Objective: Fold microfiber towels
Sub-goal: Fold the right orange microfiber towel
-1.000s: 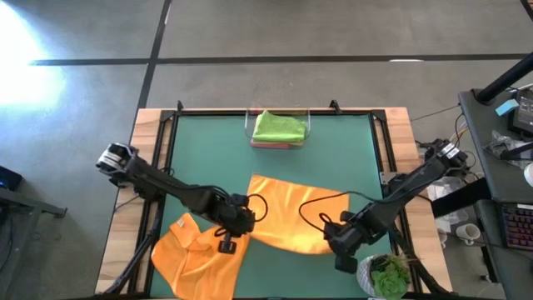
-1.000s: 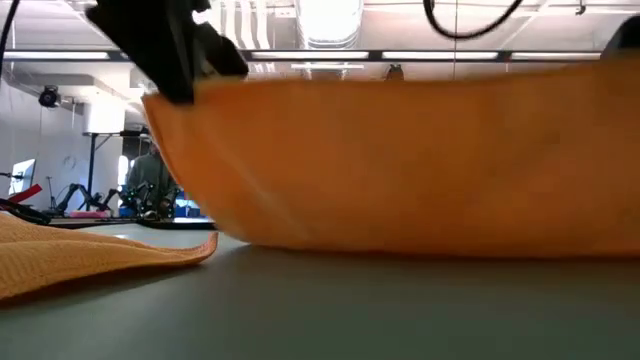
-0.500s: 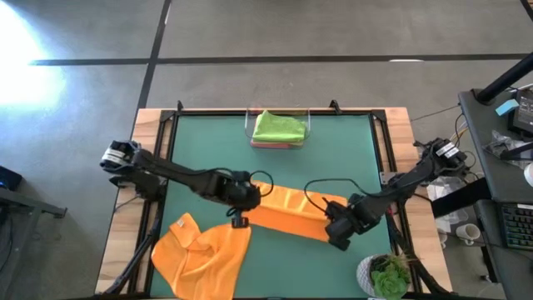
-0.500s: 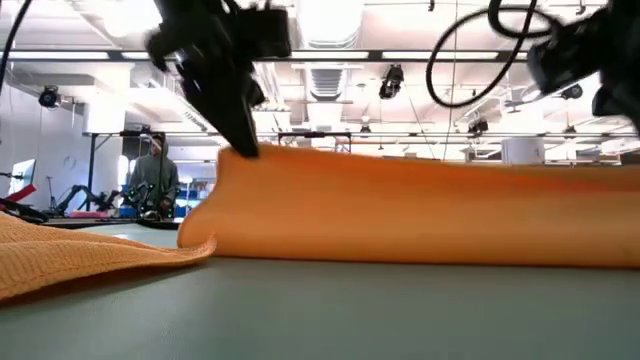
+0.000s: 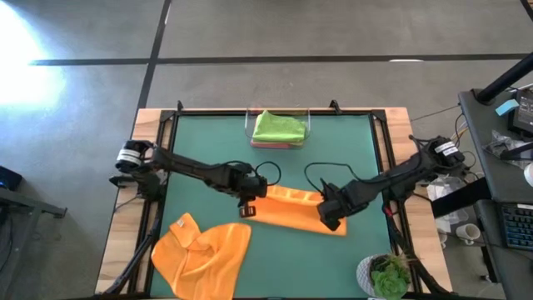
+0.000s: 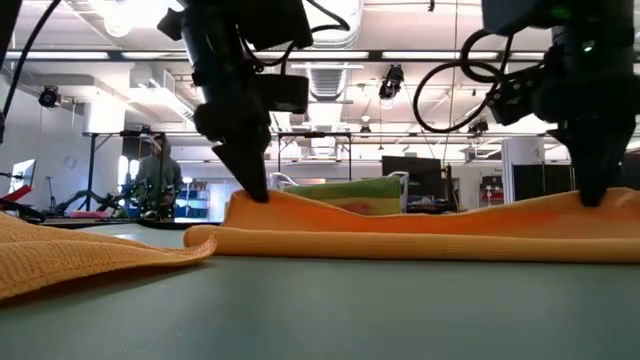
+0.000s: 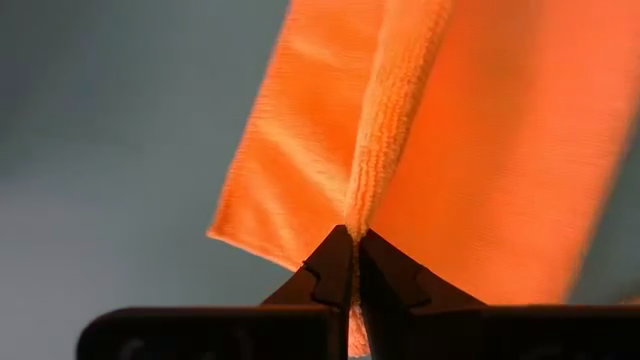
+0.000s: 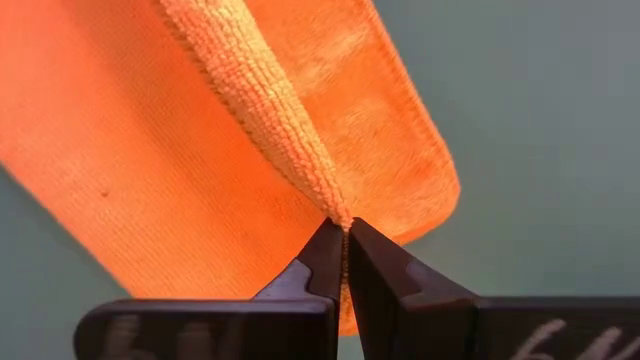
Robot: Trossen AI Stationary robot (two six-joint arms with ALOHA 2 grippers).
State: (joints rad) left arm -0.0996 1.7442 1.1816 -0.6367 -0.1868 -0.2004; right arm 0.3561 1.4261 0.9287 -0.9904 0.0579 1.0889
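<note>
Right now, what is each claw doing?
Left claw: shut on the folded orange towel, pinching its edge.
Right claw: shut on the same towel's other end.

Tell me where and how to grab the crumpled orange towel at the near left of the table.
Judging by its pose, grip the crumpled orange towel at the corner that sticks out toward the table's left edge. It lies apart from the bunched folds, so a gripper coming straight down could likely pinch one layer there; the middle is wrinkled and layered.

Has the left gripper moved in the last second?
Yes. The left gripper, pinching the orange towel, moved away from the crumpled orange towel, toward the clear tray.
</note>
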